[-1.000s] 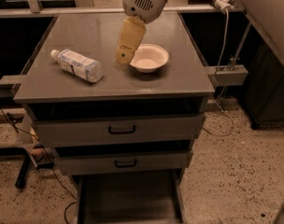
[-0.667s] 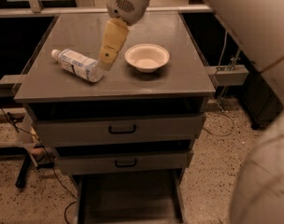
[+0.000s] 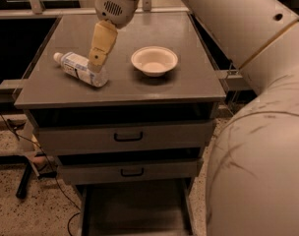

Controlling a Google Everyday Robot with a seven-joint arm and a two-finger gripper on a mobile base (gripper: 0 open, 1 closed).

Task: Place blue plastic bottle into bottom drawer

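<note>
At right of view, the robot's pale arm (image 3: 257, 132) fills the frame from the top edge down to the lower corner, with a second segment reaching in from the top centre. Grey metal cabinet (image 3: 125, 141) stands at centre on a speckled floor. Its flat worktop (image 3: 189, 82) carries two items. Bottom drawer (image 3: 134, 210) is pulled out toward the camera, a wide shallow tray with nothing seen in it. The two upper drawers (image 3: 128, 137), each with a black handle, are pushed in. White bowl (image 3: 154, 60) sits upright right of centre on the worktop, apart from the bottle. Blue plastic bottle (image 3: 75, 66) lies on its side on the left part of the worktop, white cap toward the far left, base toward the front centre. Its label is pale blue and white, and no writing on it can be read. Gripper (image 3: 96, 67) hangs tip-down from the top-centre segment, over the base half of the bottle. Cannot tell whether it is open or closed, nor whether it touches the bottle. Black cables (image 3: 41, 178) lie on the floor left of the cabinet.
</note>
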